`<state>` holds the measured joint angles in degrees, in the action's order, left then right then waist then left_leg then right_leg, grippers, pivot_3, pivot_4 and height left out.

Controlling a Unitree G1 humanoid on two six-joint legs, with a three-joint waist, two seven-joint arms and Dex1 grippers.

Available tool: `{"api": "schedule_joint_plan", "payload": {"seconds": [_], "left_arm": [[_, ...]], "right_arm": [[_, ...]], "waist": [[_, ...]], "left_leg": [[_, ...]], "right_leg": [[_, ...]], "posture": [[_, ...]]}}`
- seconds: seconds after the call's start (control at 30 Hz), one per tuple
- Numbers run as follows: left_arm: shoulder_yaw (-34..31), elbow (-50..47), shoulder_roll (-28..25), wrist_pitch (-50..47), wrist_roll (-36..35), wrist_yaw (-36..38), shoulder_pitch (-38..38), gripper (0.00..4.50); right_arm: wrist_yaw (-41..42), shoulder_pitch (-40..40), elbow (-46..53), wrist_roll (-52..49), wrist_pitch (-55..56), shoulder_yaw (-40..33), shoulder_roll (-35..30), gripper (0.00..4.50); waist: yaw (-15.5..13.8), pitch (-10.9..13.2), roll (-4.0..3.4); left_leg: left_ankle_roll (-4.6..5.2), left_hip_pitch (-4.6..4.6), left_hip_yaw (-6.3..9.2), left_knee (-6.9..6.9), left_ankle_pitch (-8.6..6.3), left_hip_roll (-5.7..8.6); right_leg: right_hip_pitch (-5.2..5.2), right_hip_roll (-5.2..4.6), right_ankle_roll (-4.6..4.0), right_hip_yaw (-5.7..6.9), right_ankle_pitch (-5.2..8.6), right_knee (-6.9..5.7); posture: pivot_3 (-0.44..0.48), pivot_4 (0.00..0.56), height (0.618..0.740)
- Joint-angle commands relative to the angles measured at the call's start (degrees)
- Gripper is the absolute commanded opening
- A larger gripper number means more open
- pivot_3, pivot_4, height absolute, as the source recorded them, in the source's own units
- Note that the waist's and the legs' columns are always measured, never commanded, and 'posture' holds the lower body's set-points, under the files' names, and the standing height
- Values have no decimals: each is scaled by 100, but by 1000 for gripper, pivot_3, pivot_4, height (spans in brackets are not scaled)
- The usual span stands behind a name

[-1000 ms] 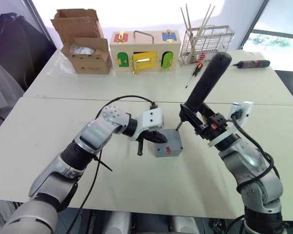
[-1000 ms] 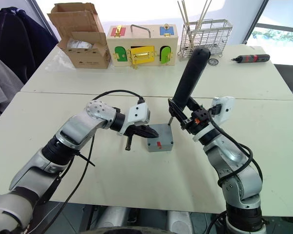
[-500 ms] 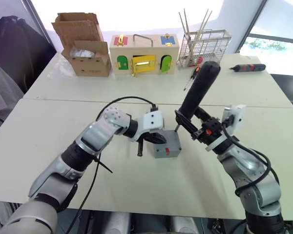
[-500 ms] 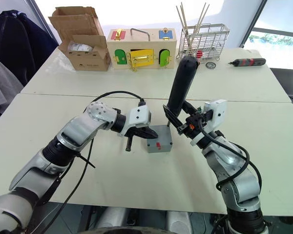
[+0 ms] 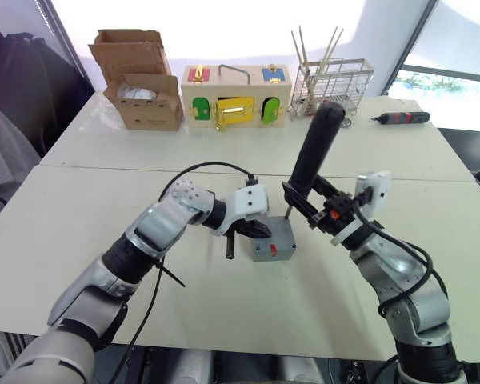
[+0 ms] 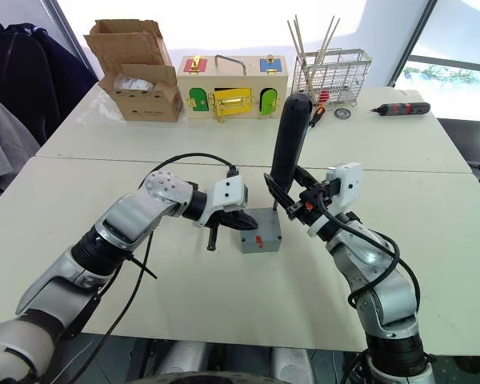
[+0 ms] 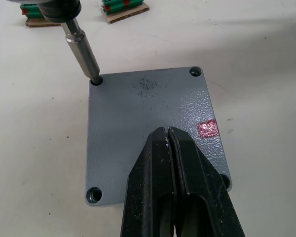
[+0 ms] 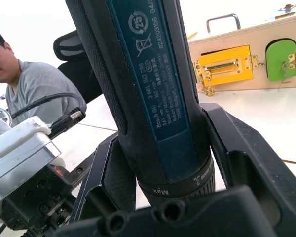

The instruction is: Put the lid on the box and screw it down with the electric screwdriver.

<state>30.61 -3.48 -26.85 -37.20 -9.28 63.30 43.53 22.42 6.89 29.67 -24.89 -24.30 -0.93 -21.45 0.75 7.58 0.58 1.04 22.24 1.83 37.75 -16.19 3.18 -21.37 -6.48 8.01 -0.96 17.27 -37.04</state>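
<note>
**Bit seated in a corner hole**

Left wrist view: the lid (image 7: 153,128) covers the box (image 5: 274,250) at frame centre, the left gripper (image 7: 168,136), fingers together, pressing it. The right gripper (image 6: 292,204) is clamped on the screwdriver (image 6: 288,138), its bit in the upper-left hole. A tilted tool could slip out and shift the lid.

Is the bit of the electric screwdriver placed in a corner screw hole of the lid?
Yes, the left wrist view shows the metal bit of the electric screwdriver seated in a corner hole of the lid.
</note>
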Motion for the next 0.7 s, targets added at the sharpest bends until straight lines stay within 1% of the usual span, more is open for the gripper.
{"api": "schedule_joint_plan", "payload": {"seconds": [0.03, 0.7], "left_arm": [[182, 230, -89, -184, 225, -23, -133, 0], [181, 238, -51, -201, 214, -62, -110, 0]], "right_arm": [[61, -127, -292, 88, -220, 153, -25, 1847], [94, -192, -523, 185, -126, 153, -7, 1847]], "waist": [[0, 0, 0], [-5, -2, 3]], "left_leg": [[0, 0, 0, 0, 0, 0], [-1, 0, 2, -1, -1, 0]], "right_leg": [[0, 0, 0, 0, 0, 0], [3, -1, 0, 0, 0, 7]], "posture": [[0, 150, 739], [0, 150, 739]]}}
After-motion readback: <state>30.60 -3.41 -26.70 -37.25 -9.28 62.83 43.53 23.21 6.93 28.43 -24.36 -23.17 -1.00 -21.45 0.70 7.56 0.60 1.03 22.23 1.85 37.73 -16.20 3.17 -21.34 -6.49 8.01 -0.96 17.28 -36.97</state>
